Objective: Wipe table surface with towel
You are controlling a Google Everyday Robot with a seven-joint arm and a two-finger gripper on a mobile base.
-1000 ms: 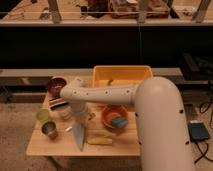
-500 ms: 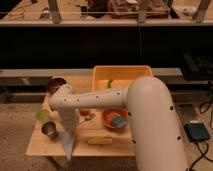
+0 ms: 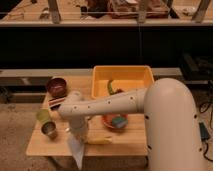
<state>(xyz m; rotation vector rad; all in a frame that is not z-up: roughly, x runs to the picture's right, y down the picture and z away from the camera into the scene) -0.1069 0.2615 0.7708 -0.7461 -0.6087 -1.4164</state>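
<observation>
My gripper (image 3: 76, 129) is at the front left of the wooden table (image 3: 125, 145), at the end of the white arm that reaches in from the right. It is shut on a white towel (image 3: 77, 150). The towel hangs down from the gripper, and its lower end drapes past the table's front edge. The fingers themselves are mostly hidden by the wrist and the towel.
A green cup (image 3: 42, 115) and a metal cup (image 3: 49, 130) stand just left of the gripper. A brown bowl (image 3: 56, 86) is at the back left, a yellow bin (image 3: 122, 80) at the back. An orange bowl (image 3: 115, 121) and a banana (image 3: 100, 141) lie to the right.
The gripper has moved toward the table's front edge, dragging the towel with it. The towel now hangs lower over the front edge.
</observation>
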